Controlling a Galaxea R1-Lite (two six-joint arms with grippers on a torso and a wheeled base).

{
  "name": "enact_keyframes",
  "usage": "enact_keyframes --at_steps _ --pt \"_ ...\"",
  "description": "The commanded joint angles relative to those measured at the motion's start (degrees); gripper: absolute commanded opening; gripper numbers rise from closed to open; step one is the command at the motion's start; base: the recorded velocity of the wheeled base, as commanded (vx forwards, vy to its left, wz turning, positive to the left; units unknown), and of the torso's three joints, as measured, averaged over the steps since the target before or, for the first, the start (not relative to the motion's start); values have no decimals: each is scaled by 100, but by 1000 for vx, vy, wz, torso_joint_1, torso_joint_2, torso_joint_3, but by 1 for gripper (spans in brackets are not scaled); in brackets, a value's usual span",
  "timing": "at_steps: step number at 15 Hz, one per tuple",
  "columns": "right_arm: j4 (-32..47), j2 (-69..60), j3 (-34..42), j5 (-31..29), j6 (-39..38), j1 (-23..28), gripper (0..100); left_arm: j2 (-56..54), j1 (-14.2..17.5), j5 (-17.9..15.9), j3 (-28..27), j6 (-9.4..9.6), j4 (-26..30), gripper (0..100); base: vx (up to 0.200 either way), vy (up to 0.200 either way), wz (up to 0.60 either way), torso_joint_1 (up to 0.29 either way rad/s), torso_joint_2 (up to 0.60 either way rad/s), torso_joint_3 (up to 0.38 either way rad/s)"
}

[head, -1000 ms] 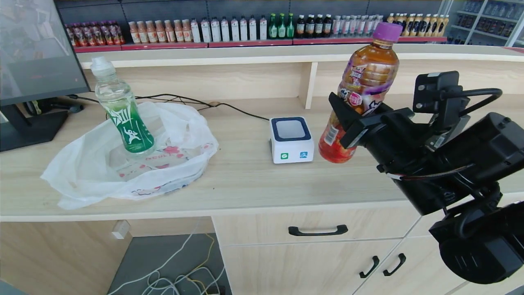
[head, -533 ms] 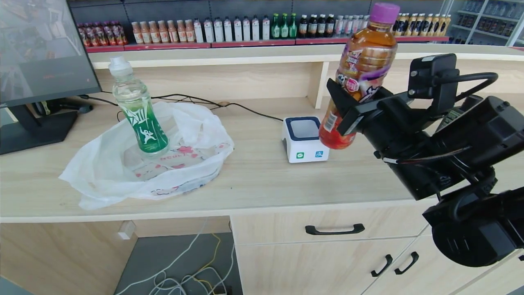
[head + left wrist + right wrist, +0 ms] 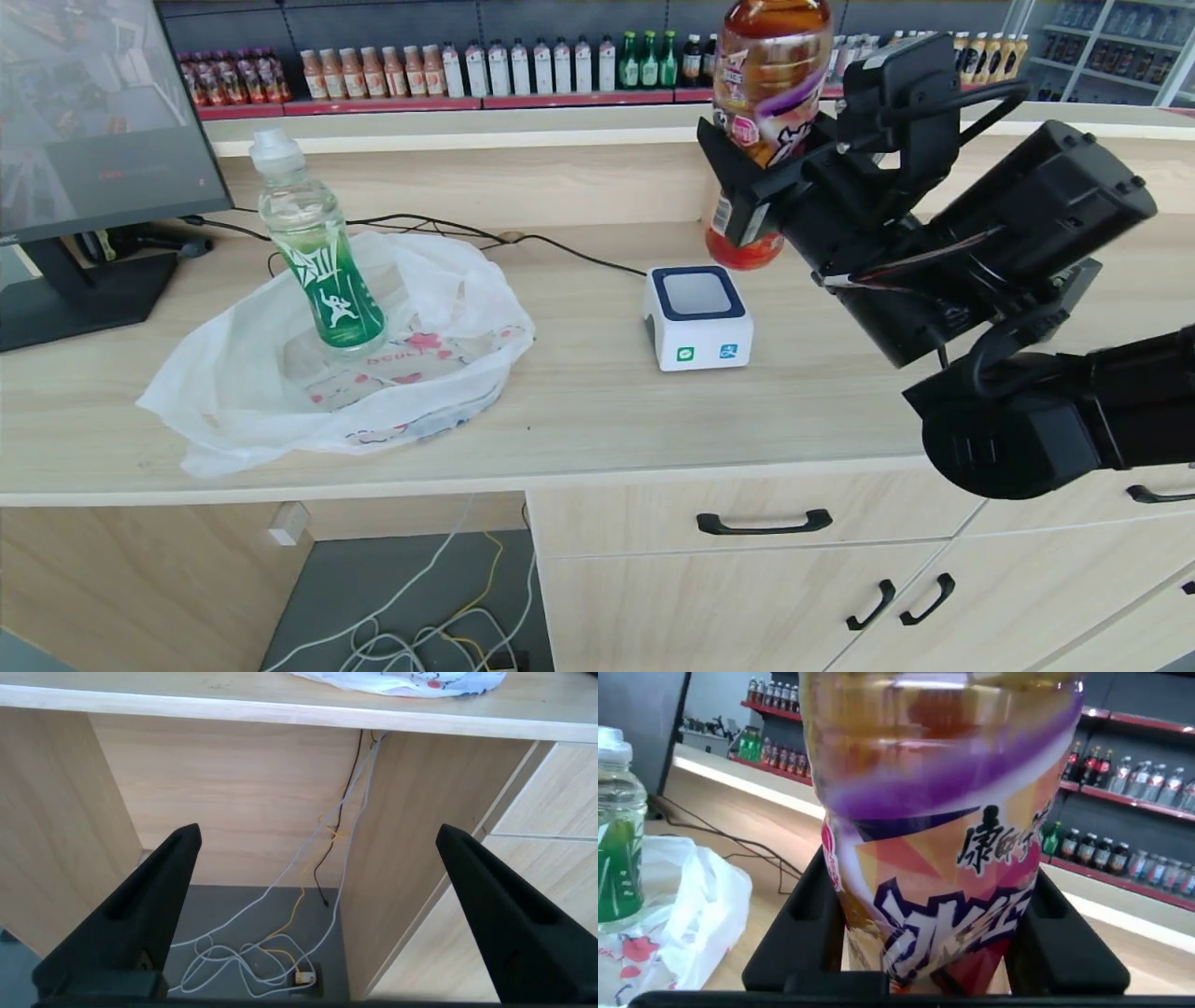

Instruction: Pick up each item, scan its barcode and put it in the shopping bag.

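Raised higher above the boxy white scanner (image 3: 697, 317), right hand (image 3: 756, 177) pinches the smooth cylindrical plastic bottle (image 3: 770, 65); left hand (image 3: 318, 835) spread.

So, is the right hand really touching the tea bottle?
Touching. In the head view the right hand clamps the tea bottle, held in the air above the counter; the right wrist view shows its fingers against both sides.

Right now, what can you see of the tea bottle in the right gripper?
The bottle is clear plastic holding amber tea, with a purple-and-orange label and a barcode low on its side. It is near upright, clamped at its lower half by the right gripper, above the counter and beyond the scanner.
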State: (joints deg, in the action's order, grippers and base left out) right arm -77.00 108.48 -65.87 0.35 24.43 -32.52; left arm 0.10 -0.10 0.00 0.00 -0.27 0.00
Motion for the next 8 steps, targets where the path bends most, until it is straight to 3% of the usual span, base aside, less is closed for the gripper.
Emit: enact_keyframes --at_steps 1,3,4,8 --pt "-8 402 -269 35 290 36 0 -1 1 0 0 -8 0 100 0 0 0 0 0 0" --pt "-17 533 -295 211 528 53 0 -1 1 0 0 -8 0 100 0 0 0 0 0 0" --pt "-44 621 -295 747 853 150 0 -1 1 0 0 -8 0 100 0 0 0 0 0 0" --pt "-44 744 -322 1582 1301 387 0 -1 1 0 0 0 0 100 0 0 0 0 0 0"
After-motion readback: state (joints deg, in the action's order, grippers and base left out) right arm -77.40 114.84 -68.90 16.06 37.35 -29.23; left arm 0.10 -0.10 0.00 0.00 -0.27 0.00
